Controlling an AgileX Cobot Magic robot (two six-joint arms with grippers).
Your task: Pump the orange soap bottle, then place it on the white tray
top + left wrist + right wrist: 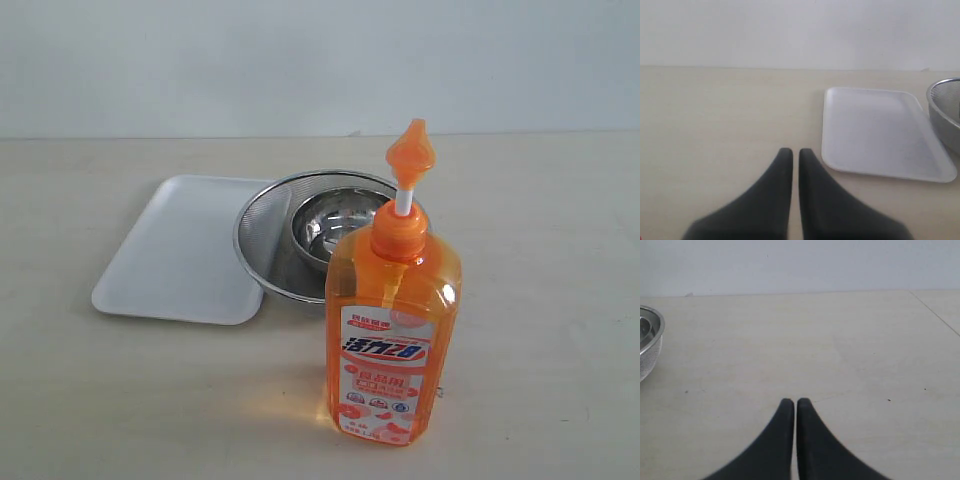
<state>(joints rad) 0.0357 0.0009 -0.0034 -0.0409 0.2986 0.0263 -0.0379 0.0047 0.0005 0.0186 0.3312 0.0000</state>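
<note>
The orange soap bottle (392, 320) stands upright near the front of the table, its orange pump head (410, 152) raised on a white stem. Behind it to the left lies the white tray (180, 250), which also shows in the left wrist view as the white tray (880, 132) with nothing on it. My left gripper (791, 152) is shut with nothing in it, over bare table short of the tray's near corner. My right gripper (792, 402) is shut too, holding nothing, over bare table. Neither gripper shows in the exterior view, and neither wrist view shows the bottle.
A round steel mesh strainer (262, 228) with a steel bowl (335, 225) inside rests against the tray's right side, just behind the bottle. Its rim appears in both wrist views as the strainer (945, 117) and the strainer (650, 342). A pale wall bounds the table's far edge.
</note>
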